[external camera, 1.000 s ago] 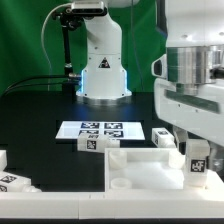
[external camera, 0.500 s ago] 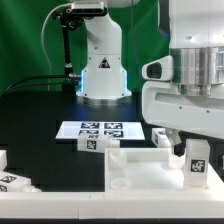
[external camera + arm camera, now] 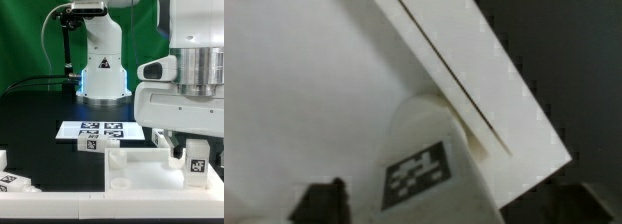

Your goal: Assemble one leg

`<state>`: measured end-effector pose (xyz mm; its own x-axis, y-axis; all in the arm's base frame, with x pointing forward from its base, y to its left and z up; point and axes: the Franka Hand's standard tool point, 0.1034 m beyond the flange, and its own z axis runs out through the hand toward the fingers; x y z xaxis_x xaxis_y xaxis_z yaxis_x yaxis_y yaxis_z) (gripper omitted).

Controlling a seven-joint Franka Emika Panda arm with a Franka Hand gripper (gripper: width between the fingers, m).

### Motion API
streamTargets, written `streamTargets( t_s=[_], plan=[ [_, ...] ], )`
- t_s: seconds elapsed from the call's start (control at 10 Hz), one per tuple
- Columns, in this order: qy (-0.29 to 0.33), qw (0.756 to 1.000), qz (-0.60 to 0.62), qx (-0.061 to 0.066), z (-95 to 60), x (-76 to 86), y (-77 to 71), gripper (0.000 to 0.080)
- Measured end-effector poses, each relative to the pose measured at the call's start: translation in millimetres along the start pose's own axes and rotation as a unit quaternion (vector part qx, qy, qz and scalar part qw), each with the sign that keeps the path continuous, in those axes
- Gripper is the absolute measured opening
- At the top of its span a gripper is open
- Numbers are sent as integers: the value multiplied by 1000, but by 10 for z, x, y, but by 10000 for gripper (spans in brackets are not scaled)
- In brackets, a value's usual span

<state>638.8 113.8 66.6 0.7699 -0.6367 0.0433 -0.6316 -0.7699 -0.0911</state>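
My gripper (image 3: 196, 150) is at the exterior view's right, down around a leg (image 3: 197, 158). This leg is a short white post with a square tag and stands upright at the near right corner of the white tabletop (image 3: 135, 170). In the wrist view the leg (image 3: 464, 150) lies between my two dark fingers (image 3: 327, 203). A strip of tabletop shows between one finger and the leg, so the jaws look open around it. Another leg (image 3: 95, 143) lies on the table beyond the tabletop. One more leg (image 3: 14, 181) lies at the exterior view's left edge.
The marker board (image 3: 100, 129) lies flat behind the tabletop. The arm's white base (image 3: 103, 75) stands at the back. A white part (image 3: 163, 138) lies behind the tabletop by my gripper. The tabletop's raised rim (image 3: 473, 70) crosses the wrist view.
My hand has turned about its own axis above the leg, so its body reaches further toward the exterior view's left. The leg's tag looks unmoved.
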Motion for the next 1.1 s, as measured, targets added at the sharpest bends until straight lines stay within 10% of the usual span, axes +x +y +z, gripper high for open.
streamTargets(
  t_s=[0.4,0.7,0.9,1.1],
  plan=[
    [-5,973,230,-9,8,40,44,284],
    [-13,885,465,-19,31,44,-16,284],
    [-31,805,592,-3,45,46,-43,285],
    [-31,809,587,-2,45,41,-51,285]
  ],
)
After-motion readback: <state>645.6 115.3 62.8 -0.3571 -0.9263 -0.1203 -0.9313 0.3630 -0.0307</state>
